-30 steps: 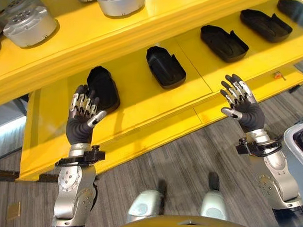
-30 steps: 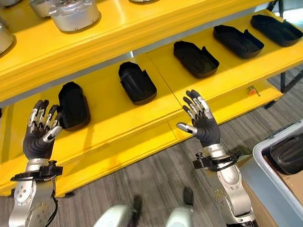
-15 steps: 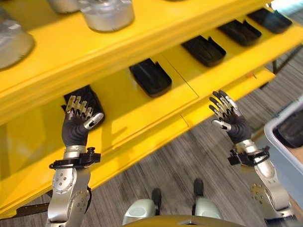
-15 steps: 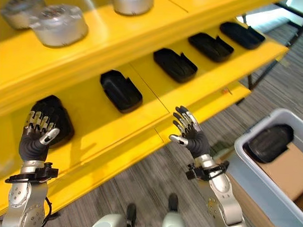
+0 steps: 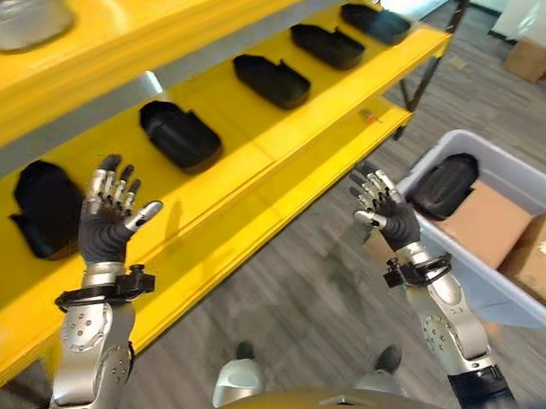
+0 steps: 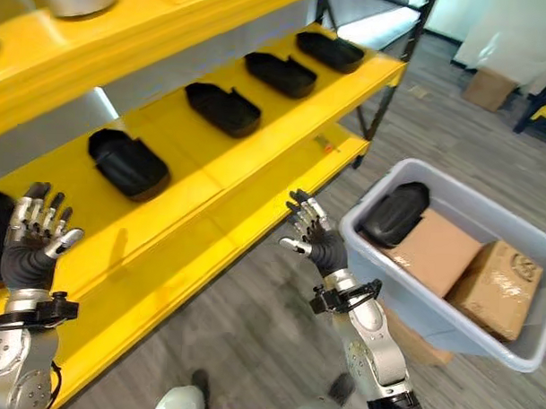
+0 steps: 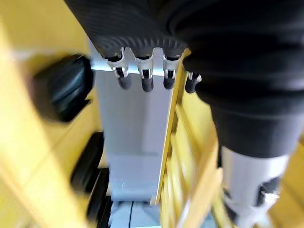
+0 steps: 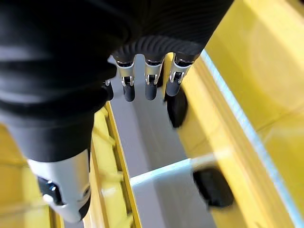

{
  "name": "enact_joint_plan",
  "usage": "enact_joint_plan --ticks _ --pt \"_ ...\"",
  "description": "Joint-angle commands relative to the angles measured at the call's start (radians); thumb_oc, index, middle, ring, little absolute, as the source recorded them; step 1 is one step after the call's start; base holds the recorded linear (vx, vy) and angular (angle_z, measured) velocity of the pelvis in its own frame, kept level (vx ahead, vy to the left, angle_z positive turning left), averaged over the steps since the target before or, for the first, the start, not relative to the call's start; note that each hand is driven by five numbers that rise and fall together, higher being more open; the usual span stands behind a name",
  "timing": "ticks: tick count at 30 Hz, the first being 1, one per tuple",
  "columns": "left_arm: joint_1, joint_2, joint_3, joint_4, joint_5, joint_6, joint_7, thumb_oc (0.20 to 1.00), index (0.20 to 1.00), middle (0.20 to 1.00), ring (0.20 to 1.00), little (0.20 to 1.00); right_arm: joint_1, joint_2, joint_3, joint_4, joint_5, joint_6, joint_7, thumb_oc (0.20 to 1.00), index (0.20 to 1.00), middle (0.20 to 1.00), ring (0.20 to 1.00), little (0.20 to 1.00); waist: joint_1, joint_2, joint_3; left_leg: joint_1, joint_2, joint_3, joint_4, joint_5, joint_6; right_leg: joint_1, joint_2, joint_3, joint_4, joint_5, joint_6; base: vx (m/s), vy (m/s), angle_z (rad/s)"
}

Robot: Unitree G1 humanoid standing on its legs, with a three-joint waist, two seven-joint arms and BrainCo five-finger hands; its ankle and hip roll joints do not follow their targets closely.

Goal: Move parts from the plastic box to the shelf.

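Right now both hands are raised with fingers spread wide and holding nothing: the left hand (image 5: 106, 218) at the lower left of the frame, in front of the yellow shelf (image 5: 257, 159), and the right hand (image 5: 387, 211) near the middle right, between the shelf edge and the grey plastic box (image 6: 484, 333). Five black parts (image 5: 179, 135) already lie in a row along the shelf, running from the left edge up toward the upper right. One more black part (image 6: 394, 213) sits inside the box at the end toward the shelf, resting against brown cardboard packages (image 6: 499, 289). The likely next step is reaching into the box for that part. The risk is that the right hand catches the box wall on the way in, or grips the rounded shell poorly so it slips against the cardboard.
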Motion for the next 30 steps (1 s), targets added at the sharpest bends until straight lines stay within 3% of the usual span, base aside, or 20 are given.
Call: enact_joint_plan --ticks 1,5,6,7,8,9,10,12,13,15,16,17,18,19,20,23,28,30 --pt "-0.04 0.091 0.01 -0.08 0.001 -0.054 0.01 1.0 1.0 1.0 1.0 1.0 -0.012 0.042 -0.068 -0.138 0.006 -0.047 -0.007 1.0 1.0 1.0 1.0 1.0 -0.021 -0.045 0.023 0.035 -0.009 -0.031 0.018 -0.054 0.052 -0.046 -0.118 0.001 0.129 -0.059 0.042 0.15 -0.342 -0.27" --pt "-0.065 0.093 -0.01 -0.069 0.0 -0.052 0.007 1.0 1.0 1.0 1.0 1.0 -0.022 0.025 -0.069 -0.128 0.028 -0.063 -0.023 1.0 1.0 1.0 1.0 1.0 -0.06 -0.004 0.026 0.02 0.09 -0.042 0.08 0.087 0.014 -0.072 -0.024 0.046 0.179 -0.174 -0.005 0.14 -0.31 -0.18" --pt "-0.065 0.093 -0.01 -0.069 0.0 -0.052 0.007 1.0 1.0 1.0 1.0 1.0 -0.022 0.024 -0.069 -0.128 0.028 -0.063 -0.023 1.0 1.0 1.0 1.0 1.0 -0.06 -0.003 0.026 0.02 0.09 -0.042 0.081 0.087 0.013 -0.073 -0.023 0.046 0.179 -0.174 -0.006 0.23 -0.27 -0.26" --pt "-0.067 0.09 -0.018 -0.063 -0.004 -0.05 0.009 1.0 1.0 1.0 1.0 1.0 -0.019 0.015 -0.067 -0.121 0.035 -0.071 -0.03 1.0 1.0 1.0 1.0 1.0 -0.067 0.0 0.029 0.017 0.107 -0.058 0.132 0.174 0.014 -0.069 0.021 0.061 0.171 -0.205 -0.038 0.15 -0.203 -0.28" --pt "-0.068 0.089 -0.018 -0.061 -0.004 -0.051 0.009 1.0 1.0 1.0 1.0 1.0 -0.019 0.014 -0.067 -0.121 0.035 -0.071 -0.03 1.0 1.0 1.0 1.0 1.0 -0.067 0.003 0.029 0.017 0.111 -0.058 0.132 0.176 0.011 -0.069 0.025 0.061 0.17 -0.207 -0.041 0.27 -0.393 -0.51" --pt "-0.067 0.089 -0.021 -0.062 0.002 -0.049 0.012 1.0 1.0 1.0 1.0 1.0 -0.012 0.006 -0.068 -0.115 0.044 -0.071 -0.031 1.0 1.0 1.0 1.0 1.0 -0.071 -0.003 0.036 -0.014 0.121 -0.073 0.205 0.239 0.016 -0.056 0.066 0.082 0.153 -0.232 -0.075 0.11 -0.21 -0.48" --pt "-0.068 0.089 -0.022 -0.062 0.003 -0.049 0.013 1.0 1.0 1.0 1.0 1.0 -0.012 0.006 -0.069 -0.114 0.044 -0.071 -0.031 1.0 1.0 1.0 1.0 1.0 -0.071 -0.001 0.035 -0.017 0.125 -0.076 0.208 0.24 0.014 -0.056 0.07 0.08 0.151 -0.233 -0.078 0.17 -0.319 -0.6" --pt "-0.068 0.087 -0.031 -0.065 -0.001 -0.043 0.007 1.0 1.0 1.0 1.0 1.0 0.01 -0.01 -0.081 -0.121 0.045 -0.074 -0.03 1.0 1.0 1.0 1.0 1.0 -0.079 -0.014 0.046 -0.072 0.154 -0.073 0.328 0.285 0.02 -0.031 0.115 0.091 0.12 -0.261 -0.122 0.17 -0.371 -0.44" --pt "-0.062 0.081 -0.042 -0.066 -0.003 -0.039 -0.002 1.0 1.0 1.0 1.0 1.0 0.029 -0.021 -0.092 -0.123 0.038 -0.073 -0.034 1.0 1.0 1.0 1.0 1.0 -0.078 -0.029 0.058 -0.108 0.116 -0.085 0.407 0.252 0.039 -0.007 0.152 0.112 0.09 -0.279 -0.148 0.26 -0.398 -0.34" --pt "-0.073 0.078 -0.062 -0.062 0.002 -0.037 -0.007 1.0 1.0 1.0 1.0 1.0 0.042 -0.026 -0.1 -0.12 0.037 -0.072 -0.036 1.0 1.0 1.0 1.0 1.0 -0.058 -0.056 0.072 -0.226 -0.05 -0.146 0.416 0.114 0.095 0.016 0.164 0.143 0.055 -0.263 -0.147 0.19 -0.207 -0.47" --pt "-0.072 0.08 -0.064 -0.063 0.005 -0.037 -0.01 1.0 1.0 1.0 1.0 1.0 0.044 -0.024 -0.101 -0.121 0.041 -0.07 -0.028 1.0 1.0 1.0 1.0 1.0 -0.049 -0.069 0.073 -0.275 -0.098 -0.173 0.399 0.064 0.11 0.023 0.172 0.167 0.046 -0.262 -0.135 0.1 -0.066 -0.71" --pt "-0.072 0.081 -0.064 -0.063 0.005 -0.037 -0.01 1.0 1.0 1.0 1.0 1.0 0.045 -0.024 -0.101 -0.121 0.041 -0.069 -0.027 1.0 1.0 1.0 1.0 1.0 -0.047 -0.07 0.072 -0.276 -0.098 -0.171 0.402 0.06 0.111 0.022 0.171 0.168 0.047 -0.263 -0.134 0.27 -0.051 -0.87" --pt "-0.05 0.081 -0.063 -0.068 0.008 -0.034 -0.019 1.0 1.0 1.0 1.0 1.0 0.061 -0.021 -0.105 -0.125 0.044 -0.065 -0.015 1.0 1.0 1.0 1.0 1.0 -0.043 -0.079 0.076 -0.323 -0.087 -0.17 0.301 0.074 0.105 0.047 0.189 0.198 0.031 -0.27 -0.122 0.29 0.013 -0.81" --pt "-0.04 0.081 -0.063 -0.071 0.009 -0.035 -0.023 1.0 1.0 1.0 1.0 1.0 0.075 -0.021 -0.108 -0.124 0.041 -0.063 -0.011 1.0 1.0 1.0 1.0 1.0 -0.037 -0.077 0.078 -0.331 -0.084 -0.169 0.23 0.103 0.095 0.064 0.194 0.209 0.026 -0.272 -0.121 0.39 0.051 -0.91" --pt "-0.03 0.079 -0.061 -0.071 0.018 -0.037 -0.025 1.0 1.0 1.0 1.0 1.0 0.09 -0.024 -0.113 -0.121 0.036 -0.063 -0.007 1.0 1.0 1.0 1.0 1.0 -0.024 -0.067 0.081 -0.331 -0.093 -0.186 0.124 0.169 0.078 0.08 0.208 0.219 0.019 -0.272 -0.119 0.3 0.098 -0.9" --pt "-0.038 0.073 -0.063 -0.064 0.026 -0.045 -0.016 1.0 1.0 1.0 1.0 1.0 0.087 -0.02 -0.103 -0.097 0.012 -0.075 -0.014 1.0 1.0 1.0 1.0 1.0 0.007 -0.061 0.085 -0.344 -0.139 -0.308 -0.044 0.217 0.046 0.128 0.23 0.291 0.02 -0.297 -0.117 0.32 0.105 -0.84" --pt "-0.036 0.064 -0.058 -0.053 0.019 -0.051 -0.023 1.0 1.0 1.0 1.0 1.0 0.084 0.0 -0.097 -0.092 0.009 -0.066 0.008 1.0 1.0 1.0 1.0 1.0 0.003 -0.042 0.051 -0.27 -0.116 -0.368 -0.074 0.239 0.038 0.173 0.259 0.409 0.036 -0.331 -0.121 0.27 0.134 -1.23" --pt "-0.04 0.065 -0.07 -0.053 0.011 -0.049 -0.033 1.0 1.0 1.0 1.0 1.0 0.112 0.009 -0.113 -0.096 0.018 -0.058 0.016 1.0 1.0 1.0 1.0 1.0 -0.014 -0.044 0.038 -0.244 -0.122 -0.343 -0.06 0.216 0.044 0.198 0.235 0.424 0.02 -0.327 -0.107 0.29 0.236 -0.81"
